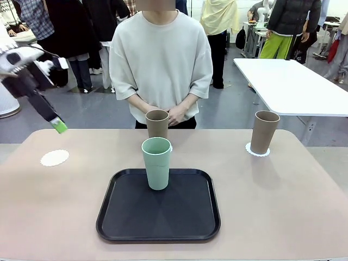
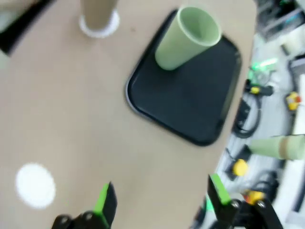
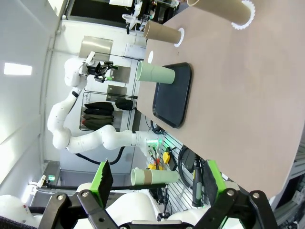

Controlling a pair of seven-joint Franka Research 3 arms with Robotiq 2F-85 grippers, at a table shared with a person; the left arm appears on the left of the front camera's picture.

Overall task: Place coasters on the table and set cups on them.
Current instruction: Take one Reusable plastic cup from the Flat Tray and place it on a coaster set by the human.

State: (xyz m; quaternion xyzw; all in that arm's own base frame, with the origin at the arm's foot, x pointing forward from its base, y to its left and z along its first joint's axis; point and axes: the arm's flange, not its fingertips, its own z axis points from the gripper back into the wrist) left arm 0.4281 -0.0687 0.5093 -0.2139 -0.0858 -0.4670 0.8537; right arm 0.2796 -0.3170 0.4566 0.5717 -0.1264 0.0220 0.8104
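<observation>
Crowded room behind, beige surface [image 1: 283,206] carrying two brown cups [image 1: 264,131] on coasters [image 1: 257,151], mint cup [image 1: 156,163] on the black tray [image 1: 125,217], my left claw [image 2: 159,195] hovering spread wide near a bare coaster [image 1: 55,157], right claw [image 3: 157,177] spread wide too.

Readable text: none | labels and brands: none legible | numbers and signs: none legible | far background: too small and blurred to read
</observation>
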